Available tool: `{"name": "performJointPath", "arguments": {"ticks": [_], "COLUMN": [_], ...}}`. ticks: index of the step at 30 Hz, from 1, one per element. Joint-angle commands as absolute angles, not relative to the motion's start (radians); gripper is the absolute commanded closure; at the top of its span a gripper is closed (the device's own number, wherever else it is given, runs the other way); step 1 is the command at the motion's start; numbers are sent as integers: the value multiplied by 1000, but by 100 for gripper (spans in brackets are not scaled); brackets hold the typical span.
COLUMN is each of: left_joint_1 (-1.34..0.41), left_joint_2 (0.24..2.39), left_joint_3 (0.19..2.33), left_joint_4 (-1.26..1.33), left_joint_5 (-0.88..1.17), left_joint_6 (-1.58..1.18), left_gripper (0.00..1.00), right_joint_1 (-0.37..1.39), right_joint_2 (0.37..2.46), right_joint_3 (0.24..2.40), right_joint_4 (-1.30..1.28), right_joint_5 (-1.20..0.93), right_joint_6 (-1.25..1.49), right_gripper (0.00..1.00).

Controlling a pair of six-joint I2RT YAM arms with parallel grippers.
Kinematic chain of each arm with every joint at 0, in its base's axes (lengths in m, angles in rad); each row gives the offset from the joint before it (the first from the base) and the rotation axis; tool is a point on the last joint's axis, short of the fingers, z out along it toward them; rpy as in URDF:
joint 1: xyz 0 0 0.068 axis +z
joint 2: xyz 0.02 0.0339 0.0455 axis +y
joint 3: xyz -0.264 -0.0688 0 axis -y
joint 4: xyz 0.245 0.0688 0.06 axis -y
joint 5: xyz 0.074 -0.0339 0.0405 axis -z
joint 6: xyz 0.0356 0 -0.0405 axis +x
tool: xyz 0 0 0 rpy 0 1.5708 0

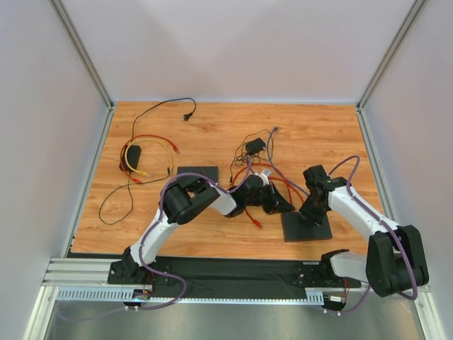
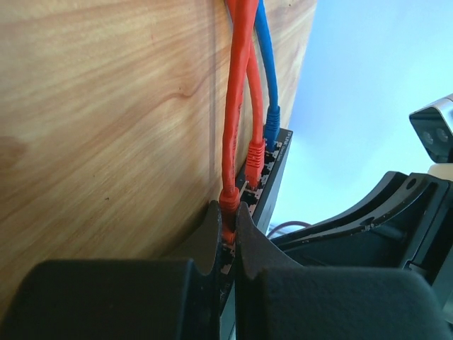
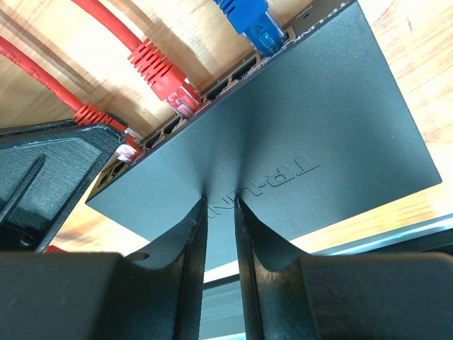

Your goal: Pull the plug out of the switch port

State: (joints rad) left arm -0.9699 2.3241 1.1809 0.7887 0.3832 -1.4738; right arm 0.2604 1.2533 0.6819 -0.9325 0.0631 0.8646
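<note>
A: State of left end effector (image 2: 225, 221)?
B: Pressed nearly together. Pinches the red plug (image 2: 228, 202) by both flanks, with fingers (image 2: 202, 241) tight against it.
A: Where against the switch (image 3: 304, 134)?
B: Sits right at the switch's port row, nose at the port face. Seated or free: cannot tell, masked by a finger. Trails its red cable (image 2: 232, 106) away from the switch over the wooden tabletop (image 2: 106, 113).
A: Other occupants of the switch front?
B: Two more. Finds a second red plug (image 3: 168, 78) a few ports along from the gripped one, seated. Then a blue plug (image 3: 249, 20) further along again, also seated.
A: And the right end effector (image 3: 221, 202)?
B: Slightly spread, nothing between the fingers. Bears tip-down on the switch lid, behind the port row, with raised lettering (image 3: 283, 178) just beside the tips.
A: Attitude of the switch?
B: Lies lid up on the tabletop, ports turned away from the arm bases.
A: Surroundings?
B: Notes a flat black slab (image 1: 197, 172) well apart from the switch. Also a black box (image 1: 132, 157) ringed by yellow and red leads, farther off still.
</note>
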Motion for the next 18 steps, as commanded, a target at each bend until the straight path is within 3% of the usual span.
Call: {"name": "performJointPath", "arguments": {"ticks": [1,5,9,18], "left_joint_1": [-916,-908,-920,-910], "left_joint_2": [2306,2260,2146,2177], "left_joint_3": [1178,1176,1232,1238], "left_joint_4": [836,754,477,661], "left_joint_5": [247,229,149,261], "left_joint_6": [-1513,-1477,-1231,-1184], "left_gripper": [100,100,100,100], "right_joint_1": [259,259,259,259], "right_joint_2": [1313,1310,1315,1315], "right_joint_3": [604,607,609,621], "right_joint_4": [-913,-914,-913,-890], "right_joint_5": [129,127,123,101], "right_joint_6": [867,867,865,844], "right_gripper": [76,76,76,76]}}
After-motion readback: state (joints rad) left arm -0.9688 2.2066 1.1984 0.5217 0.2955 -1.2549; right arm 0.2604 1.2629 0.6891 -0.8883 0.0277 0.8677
